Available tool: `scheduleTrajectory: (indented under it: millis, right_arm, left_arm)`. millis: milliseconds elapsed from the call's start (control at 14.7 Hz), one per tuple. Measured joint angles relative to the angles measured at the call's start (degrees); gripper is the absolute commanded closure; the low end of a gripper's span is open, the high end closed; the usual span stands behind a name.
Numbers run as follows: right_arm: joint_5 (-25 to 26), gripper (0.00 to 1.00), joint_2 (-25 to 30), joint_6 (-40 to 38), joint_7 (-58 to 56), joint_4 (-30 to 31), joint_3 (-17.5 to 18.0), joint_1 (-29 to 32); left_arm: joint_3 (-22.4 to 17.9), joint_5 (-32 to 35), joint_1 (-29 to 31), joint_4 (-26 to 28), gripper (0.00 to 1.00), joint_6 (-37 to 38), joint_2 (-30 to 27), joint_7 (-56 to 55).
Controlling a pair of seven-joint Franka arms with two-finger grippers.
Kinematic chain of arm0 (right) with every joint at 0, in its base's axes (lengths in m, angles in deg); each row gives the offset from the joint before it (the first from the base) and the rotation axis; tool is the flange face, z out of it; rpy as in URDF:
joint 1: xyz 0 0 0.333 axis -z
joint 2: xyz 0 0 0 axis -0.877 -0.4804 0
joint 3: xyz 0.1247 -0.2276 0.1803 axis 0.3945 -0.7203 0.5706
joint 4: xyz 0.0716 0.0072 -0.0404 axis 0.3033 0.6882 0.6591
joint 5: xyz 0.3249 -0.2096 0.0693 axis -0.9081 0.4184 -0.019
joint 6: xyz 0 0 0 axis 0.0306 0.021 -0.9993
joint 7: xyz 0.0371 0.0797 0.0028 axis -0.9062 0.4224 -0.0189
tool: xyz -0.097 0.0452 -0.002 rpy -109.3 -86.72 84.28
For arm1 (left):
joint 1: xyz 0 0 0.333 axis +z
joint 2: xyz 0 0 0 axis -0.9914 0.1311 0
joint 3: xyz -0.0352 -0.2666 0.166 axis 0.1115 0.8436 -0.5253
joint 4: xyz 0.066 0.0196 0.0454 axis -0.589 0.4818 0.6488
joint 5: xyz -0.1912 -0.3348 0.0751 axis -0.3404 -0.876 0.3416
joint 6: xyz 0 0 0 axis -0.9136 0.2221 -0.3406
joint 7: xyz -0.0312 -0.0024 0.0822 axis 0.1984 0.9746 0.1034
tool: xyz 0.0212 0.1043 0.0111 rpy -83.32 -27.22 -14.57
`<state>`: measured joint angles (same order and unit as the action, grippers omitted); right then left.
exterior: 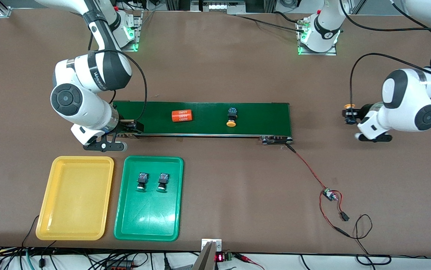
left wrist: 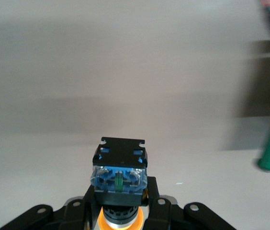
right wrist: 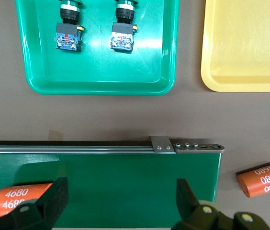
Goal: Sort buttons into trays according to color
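**Two green-capped buttons in tray; one yellow-capped on belt, one held**

The green tray (exterior: 148, 221) is set near the front camera, just beside the yellow tray (exterior: 75, 221), which lies toward the right arm's end of the tabletop (exterior: 219, 67). Both are shallow rectangles with rounded corners. Two green-capped buttons (exterior: 142, 181) (exterior: 163, 181) are laid side by side in the green tray, in the part nearer the belt, apart from each other; black-and-blue bodies are seen, caps pointing toward the front camera. Nothing is seen in the yellow tray.

A yellow-capped button (exterior: 232, 117) lies on the dark green belt (exterior: 260, 116), cap toward the front camera. An orange cylinder (exterior: 182, 116) with white print lies on the belt nearer the right arm's end. A second orange cylinder (right wrist: 263, 179) is noted in the right wrist view, on the tabletop just off the belt's end.

The left gripper (exterior: 350, 114) is held over bare tabletop off the belt's end at the left arm's side, fingers pinching another yellow-capped button (left wrist: 120, 172); its blue translucent body and black end plate are seen.

The right gripper (right wrist: 120, 203) is over the belt's end at its own side, fingers (right wrist: 53, 199) spread, holding nothing.
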<state>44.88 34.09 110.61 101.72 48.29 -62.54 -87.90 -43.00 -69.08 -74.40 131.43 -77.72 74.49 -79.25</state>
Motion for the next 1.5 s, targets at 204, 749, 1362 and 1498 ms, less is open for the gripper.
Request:
scheduleTrajectory:
  millis: [204,749,1362,1498]
  right_arm:
    - [0.0,0.0,0.0,0.0,0.0,0.0,0.0,-0.1]
    - [0.0,0.0,-0.4,0.0,4.3,0.1,0.2,-3.0]
    - [0.0,0.0,-1.5,0.3,12.1,0.2,0.3,-8.7]
    - [-0.1,0.0,-1.8,0.6,12.9,0.2,0.3,-9.9]
  left_arm:
    - [5.5,-5.0,-0.2,-0.5,0.82,-0.4,0.3,-3.6]
    - [19.4,-7.2,-6.8,-0.8,0.77,-16.8,6.1,-23.8]
    - [19.2,-7.2,-7.1,-2.3,0.0,-17.8,8.0,-24.3]
    - [18.8,-7.1,-5.9,-3.5,0.0,-16.1,4.5,-24.3]
